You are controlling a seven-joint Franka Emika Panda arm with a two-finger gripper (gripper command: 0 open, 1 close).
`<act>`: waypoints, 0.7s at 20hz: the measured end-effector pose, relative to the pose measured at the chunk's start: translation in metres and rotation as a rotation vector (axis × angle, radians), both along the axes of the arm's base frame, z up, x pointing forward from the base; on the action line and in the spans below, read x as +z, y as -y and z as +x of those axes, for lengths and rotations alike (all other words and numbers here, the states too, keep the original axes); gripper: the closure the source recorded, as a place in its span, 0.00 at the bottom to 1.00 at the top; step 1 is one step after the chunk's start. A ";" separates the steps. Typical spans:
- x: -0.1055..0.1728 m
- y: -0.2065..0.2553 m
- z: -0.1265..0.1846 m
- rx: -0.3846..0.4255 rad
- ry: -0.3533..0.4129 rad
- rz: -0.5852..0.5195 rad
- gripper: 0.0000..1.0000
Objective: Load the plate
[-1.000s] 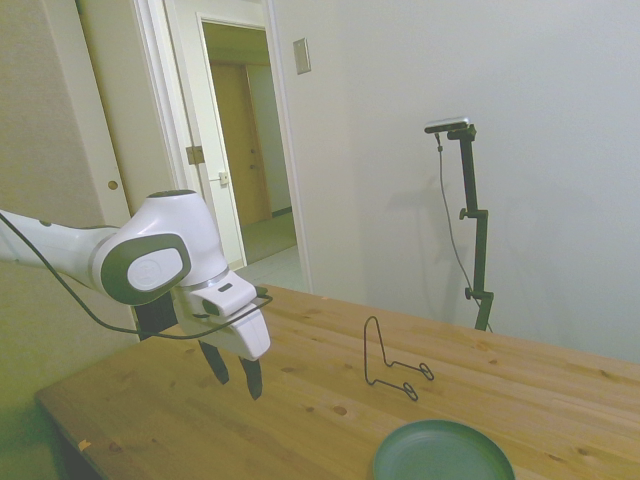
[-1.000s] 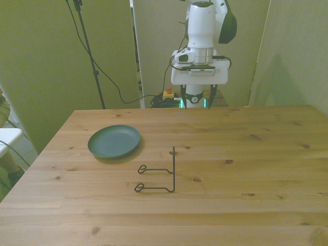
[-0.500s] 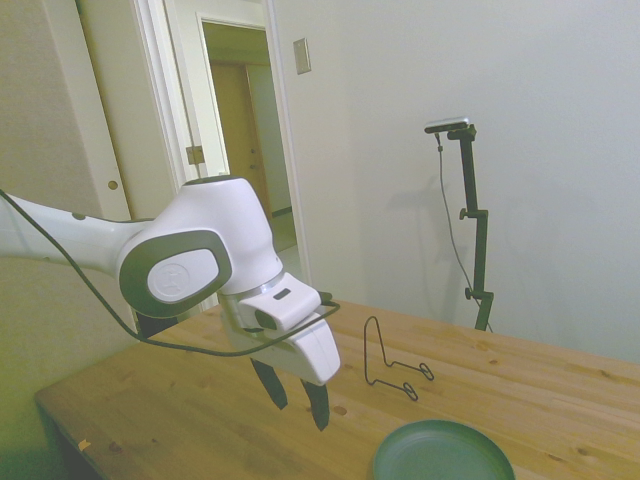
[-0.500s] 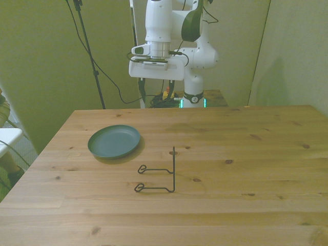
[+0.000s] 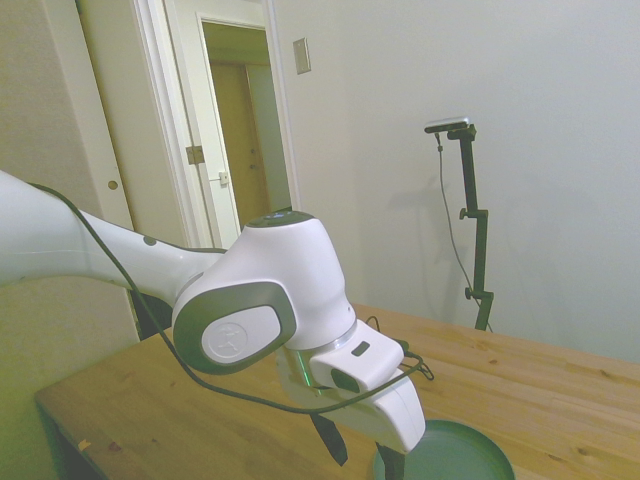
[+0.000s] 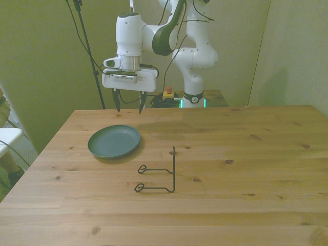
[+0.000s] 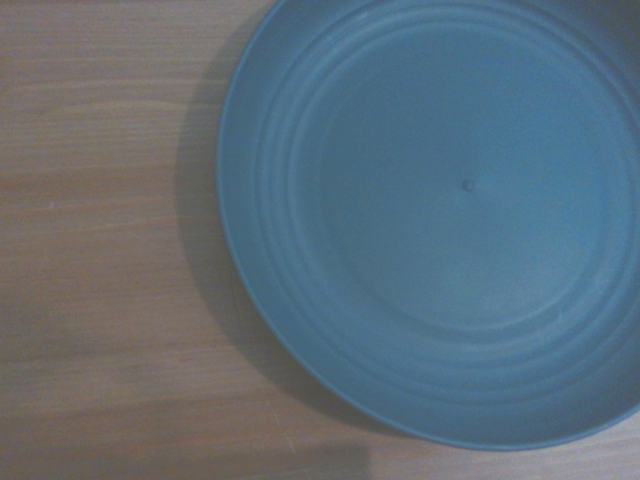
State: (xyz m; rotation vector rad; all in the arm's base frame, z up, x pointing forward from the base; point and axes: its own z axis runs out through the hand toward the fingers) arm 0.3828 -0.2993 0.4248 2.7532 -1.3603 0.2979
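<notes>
A white robot arm is shown over a wooden surface (image 6: pixel 215 154). Its pincer (image 6: pixel 128 109) is held in the air with the two dark fingers (image 6: pixel 117 101) pointing down and spread apart, so it is open and nothing is gripped. In the front view it is seen above the far edge of the surface, just beyond the plate (image 6: pixel 114 141) and clear of it.

The plate, round, dark green and shallow with a raised rim, is laid flat on the surface toward the front view's left. Nothing is seen in it. In the side view only part of it is shown at the lower edge (image 5: pixel 455 452), with the pincer (image 5: pixel 360 455) close beside it (the fingers are partly cut off there). From the wrist camera, the plate (image 7: pixel 440 220) is seen from straight above, with faint rings in its floor and bare wood beside it.

A thin black wire rack (image 6: pixel 159 177) is stood on the surface nearer the camera in the front view, to the right of the plate and apart from it.
</notes>
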 end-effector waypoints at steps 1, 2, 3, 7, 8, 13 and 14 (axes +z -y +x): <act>0.001 0.001 0.002 -0.001 0.003 -0.003 0.00; 0.002 0.003 0.004 -0.002 0.006 -0.006 0.00; 0.003 0.006 0.008 -0.003 0.010 -0.012 0.00; -0.003 0.009 0.031 0.003 0.018 -0.016 0.00; -0.006 0.009 0.038 0.007 0.022 -0.019 0.00; -0.020 0.008 0.065 0.015 0.028 -0.018 0.00; -0.022 0.008 0.068 0.016 0.026 -0.019 0.00</act>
